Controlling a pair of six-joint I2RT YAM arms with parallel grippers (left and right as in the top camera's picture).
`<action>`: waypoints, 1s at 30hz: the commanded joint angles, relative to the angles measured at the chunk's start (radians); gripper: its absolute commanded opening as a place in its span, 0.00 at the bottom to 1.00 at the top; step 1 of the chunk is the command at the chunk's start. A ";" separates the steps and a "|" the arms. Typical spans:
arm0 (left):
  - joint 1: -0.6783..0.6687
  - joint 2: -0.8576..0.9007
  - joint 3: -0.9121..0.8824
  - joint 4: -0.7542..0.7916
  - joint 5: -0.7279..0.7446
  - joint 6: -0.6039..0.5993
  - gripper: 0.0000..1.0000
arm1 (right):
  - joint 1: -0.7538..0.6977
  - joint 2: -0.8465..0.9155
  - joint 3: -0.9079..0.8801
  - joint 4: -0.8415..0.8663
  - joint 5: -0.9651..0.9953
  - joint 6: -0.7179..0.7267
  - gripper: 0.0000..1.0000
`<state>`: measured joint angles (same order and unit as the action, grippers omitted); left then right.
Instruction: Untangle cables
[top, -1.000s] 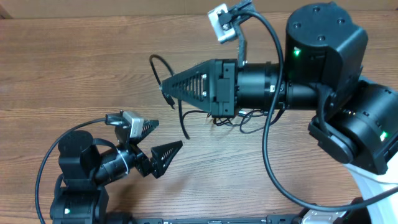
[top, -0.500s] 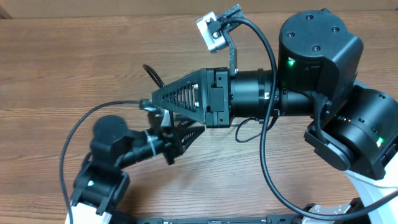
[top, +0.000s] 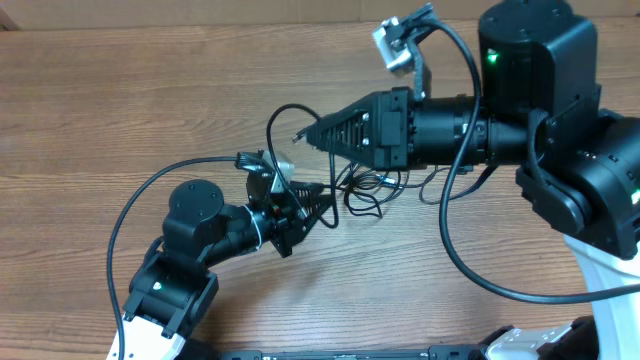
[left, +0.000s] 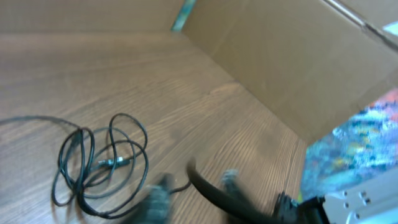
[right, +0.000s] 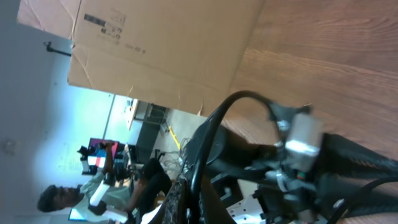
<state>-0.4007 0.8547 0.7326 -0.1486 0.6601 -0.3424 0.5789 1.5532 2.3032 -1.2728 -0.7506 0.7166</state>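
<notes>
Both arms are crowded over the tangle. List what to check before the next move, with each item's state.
1. Cables in view on the table: ok.
2. Right gripper holding a cord: cannot tell; its jaws are seen edge-on.
3. Left gripper holding a cord: cannot tell; its wrist view is blurred.
4. Room between the two grippers: not ok, they sit close together.
5. Sharp wrist views: not ok, both are smeared.

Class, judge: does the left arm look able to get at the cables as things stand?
Probably yes: left pincer sits beside the cables, a cord close by its fingers; the right arm overhangs them.
</notes>
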 joint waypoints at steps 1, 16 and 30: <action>-0.006 -0.019 0.002 0.021 -0.005 -0.002 0.68 | -0.001 -0.018 0.023 0.003 -0.018 -0.039 0.04; -0.005 -0.019 0.002 0.083 -0.014 -0.002 0.59 | 0.007 -0.018 0.023 -0.054 -0.205 -0.033 0.04; -0.005 -0.021 0.002 0.138 -0.016 -0.031 0.04 | 0.039 -0.018 0.022 -0.077 -0.184 -0.063 0.04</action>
<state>-0.4007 0.8433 0.7315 -0.0154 0.6514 -0.3496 0.6277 1.5532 2.3032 -1.3415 -0.9516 0.6827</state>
